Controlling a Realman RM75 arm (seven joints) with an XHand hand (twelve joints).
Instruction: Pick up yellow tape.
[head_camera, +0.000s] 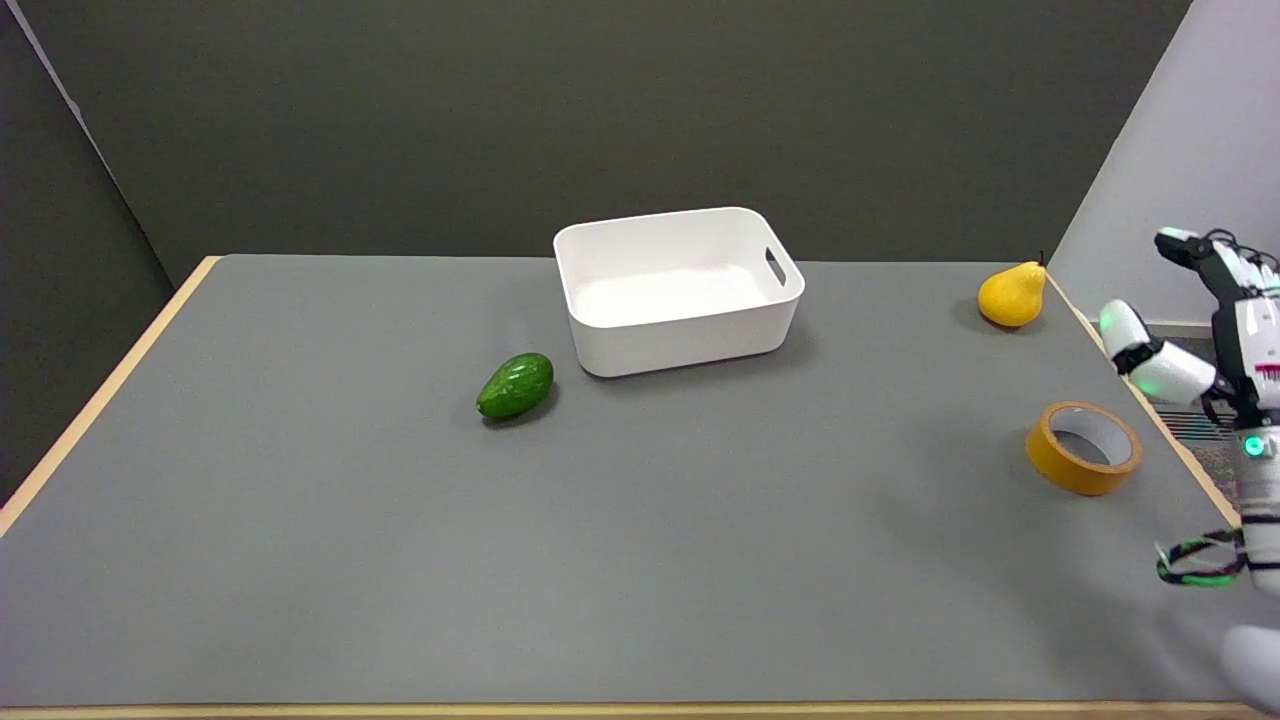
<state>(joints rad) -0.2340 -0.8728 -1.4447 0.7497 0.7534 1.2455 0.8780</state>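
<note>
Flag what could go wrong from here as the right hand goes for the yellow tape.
1. The yellow tape lies flat close to the table's right edge; a sideways nudge could push it off.
2. The right hand is raised, open and partly out of frame at the right, so its approach would be hard to check.
3. Flat on the table, the roll shows little side wall, so fingers might slip off.

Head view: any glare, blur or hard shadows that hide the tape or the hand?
Head view: light soft and even; yellow tape sharp, with a faint shadow to its left; right hand cropped by the right edge, slightly soft; no glare on the table.
</note>
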